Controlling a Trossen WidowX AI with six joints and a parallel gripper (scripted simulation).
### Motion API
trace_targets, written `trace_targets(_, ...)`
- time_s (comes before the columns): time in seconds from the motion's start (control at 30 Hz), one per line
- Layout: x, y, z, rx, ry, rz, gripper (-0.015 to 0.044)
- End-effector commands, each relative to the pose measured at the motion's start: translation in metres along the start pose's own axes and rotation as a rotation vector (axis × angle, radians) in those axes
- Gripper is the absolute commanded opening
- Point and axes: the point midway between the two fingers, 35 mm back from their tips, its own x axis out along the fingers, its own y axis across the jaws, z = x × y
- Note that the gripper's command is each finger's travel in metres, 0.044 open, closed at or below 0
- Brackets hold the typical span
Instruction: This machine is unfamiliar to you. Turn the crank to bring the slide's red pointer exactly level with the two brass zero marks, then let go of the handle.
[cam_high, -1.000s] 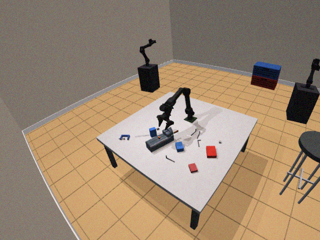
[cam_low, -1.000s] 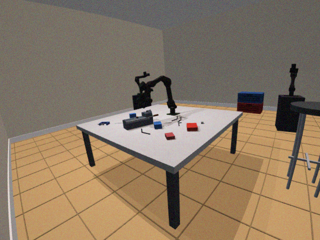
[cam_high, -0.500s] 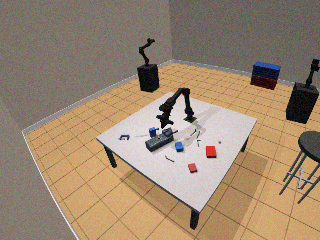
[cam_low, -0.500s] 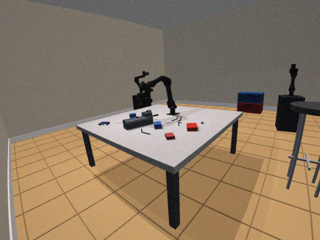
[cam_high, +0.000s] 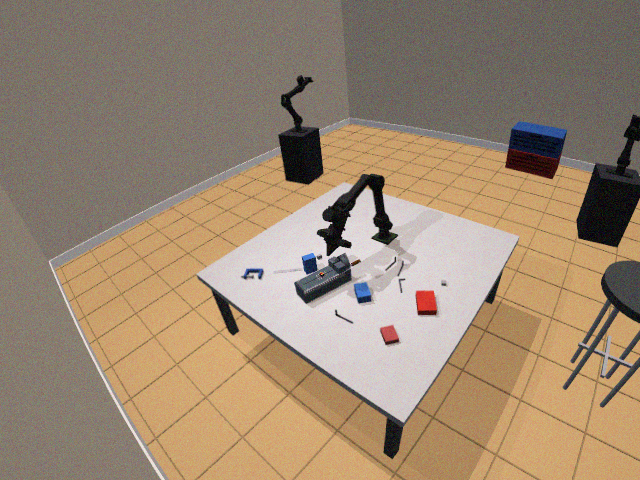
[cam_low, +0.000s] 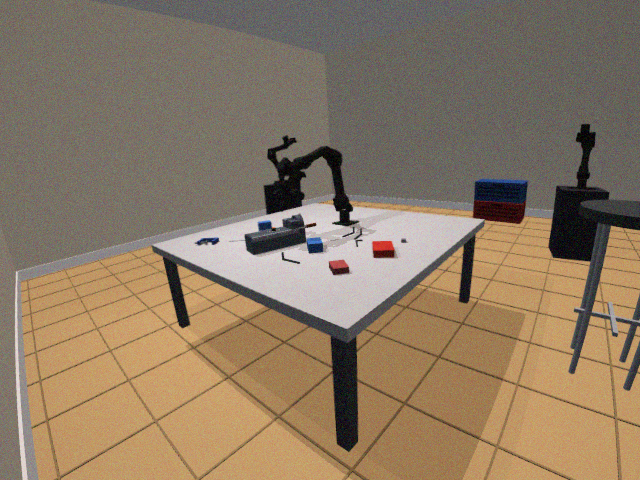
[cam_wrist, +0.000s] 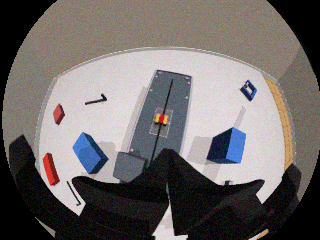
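Note:
The machine (cam_high: 320, 284) (cam_low: 273, 238) (cam_wrist: 167, 103) is a long dark grey slide bed on the white table (cam_high: 361, 361), with a raised block at its end toward the arm's base. Its red pointer (cam_high: 321, 274) (cam_wrist: 160, 119) sits about midway along the bed, with brass marks beside it. The brown crank handle (cam_high: 355, 262) (cam_low: 310, 225) sticks out from the block end. My gripper (cam_high: 334, 243) (cam_wrist: 167, 152) hangs just above the block end with its fingers closed together and nothing between them. In the wrist view the fingers hide the crank.
Blue blocks (cam_high: 309, 262) (cam_high: 362, 291) flank the machine. Red blocks (cam_high: 425, 302) (cam_high: 389, 334) lie toward the front right. A blue clamp (cam_high: 253, 271) lies at the left. Hex keys (cam_high: 342, 316) (cam_high: 400, 284) and a small grey cube (cam_high: 443, 282) are scattered around.

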Motion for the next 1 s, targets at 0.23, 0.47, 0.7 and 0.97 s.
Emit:
trace_targets(0.23,0.0,0.0,0.0,0.0,0.0,0.0,0.0131)
trace_targets(0.47,0.0,0.0,0.0,0.0,0.0,0.0,0.0315)
trace_targets(0.7,0.0,0.0,0.0,0.0,0.0,0.0,0.0414)
trace_targets(0.97,0.0,0.0,0.0,0.0,0.0,0.0,0.0204)
